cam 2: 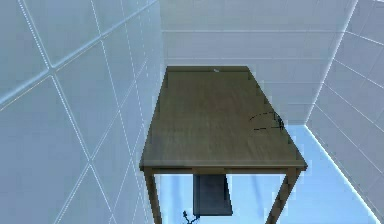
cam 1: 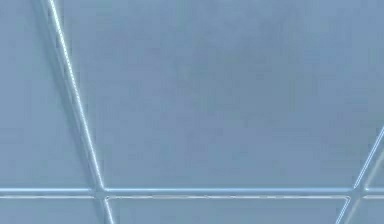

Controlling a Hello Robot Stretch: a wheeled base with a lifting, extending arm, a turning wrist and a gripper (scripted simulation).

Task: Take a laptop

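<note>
A brown wooden table (cam 2: 215,115) stands lengthwise in the arm side view, between pale blue tiled walls. Below its near edge, between the front legs, a dark flat rectangular thing (cam 2: 212,195) lies low by the floor. I cannot tell whether it is a laptop. A thin dark curl like a cable (cam 2: 188,214) sits just to its left. On the tabletop's right edge lies a small dark wiry thing (cam 2: 266,122). A tiny pale speck (cam 2: 217,71) rests near the far edge.
A blue tiled wall (cam 1: 200,90) with pale grout lines stands very close in the forward view. In the arm side view, tiled walls flank the table at left (cam 2: 70,110) and right (cam 2: 350,80). Pale floor (cam 2: 335,195) lies open at the table's right.
</note>
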